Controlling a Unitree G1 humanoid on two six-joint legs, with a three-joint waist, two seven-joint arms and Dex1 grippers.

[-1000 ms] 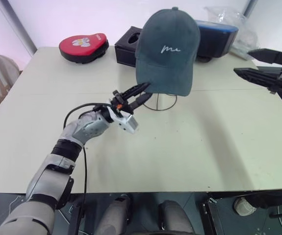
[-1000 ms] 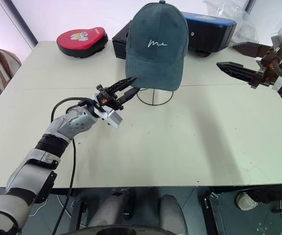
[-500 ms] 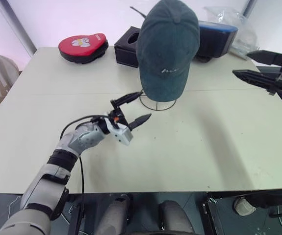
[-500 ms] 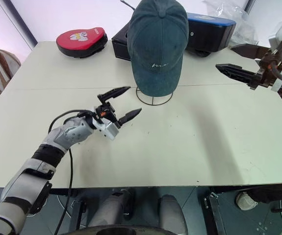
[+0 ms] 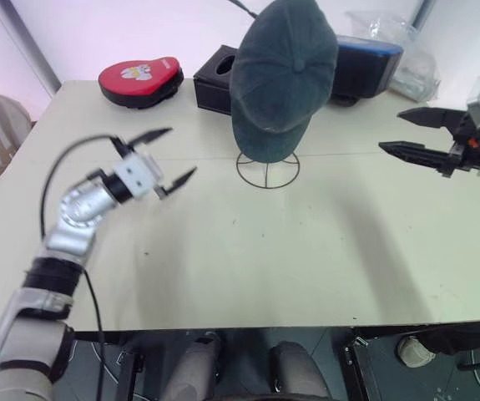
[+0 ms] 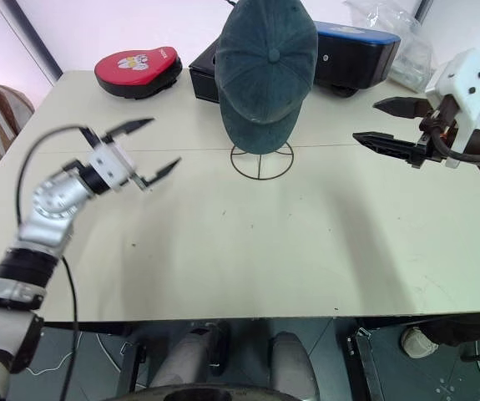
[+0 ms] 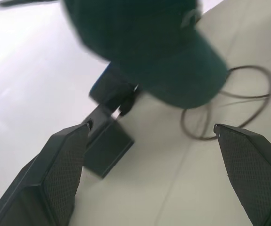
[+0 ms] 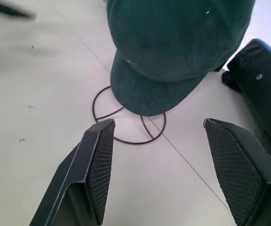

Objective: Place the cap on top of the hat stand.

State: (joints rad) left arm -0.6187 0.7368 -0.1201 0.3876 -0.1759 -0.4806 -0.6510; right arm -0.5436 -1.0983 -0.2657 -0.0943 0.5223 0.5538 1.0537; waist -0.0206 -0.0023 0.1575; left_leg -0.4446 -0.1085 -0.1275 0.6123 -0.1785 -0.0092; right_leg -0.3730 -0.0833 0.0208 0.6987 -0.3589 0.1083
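The cap (image 5: 283,79) sits on the stand (image 5: 268,170), near the table's (image 5: 306,251) far edge and just ahead of the black box (image 5: 214,82) at about 12 o'clock from the robot. Neither gripper touches it, so the placing looks done; what is left, at most, is to draw the arms clear.

The left gripper (image 5: 163,155) hangs at about 10 o'clock, well apart from the cap, its fingers spread wide and empty. The right gripper (image 6: 383,122) hangs at about 2 o'clock, also spread and empty, pointing toward the stand.

The cap hangs tilted: its crown and top button face the camera and upward, while the brim droops down toward the ring base, toward 6 o'clock. Its long axis runs steeply from crown to brim, nearly upright.
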